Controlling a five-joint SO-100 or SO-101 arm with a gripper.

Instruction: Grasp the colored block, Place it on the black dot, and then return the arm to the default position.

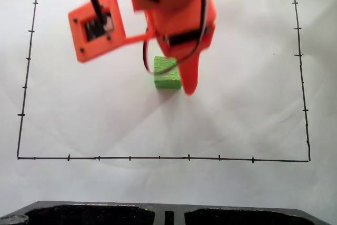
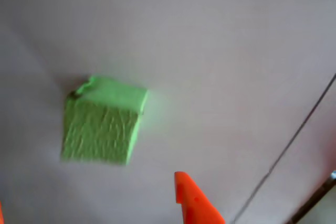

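Note:
The colored block [image 1: 166, 73], a small bright green cube, rests on the white paper near the middle of the fixed view. In the wrist view the colored block [image 2: 102, 127] lies left of centre, and a small dark mark [image 2: 77, 93] peeks out at its far left corner; it may be the black dot, the rest being hidden. The orange arm [image 1: 174, 9] hangs over the block. My gripper [image 1: 181, 80] is open, its pointed finger [image 1: 189, 82] just right of the block and apart from it. That fingertip [image 2: 191, 200] rises from the wrist view's bottom edge.
Thin black border lines with ticks [image 1: 158, 158] frame the paper, and one line [image 2: 294, 140] crosses the right of the wrist view. The arm's framed camera module [image 1: 97, 25] juts out to the left. A dark object [image 1: 105, 214] lies along the bottom edge of the fixed view.

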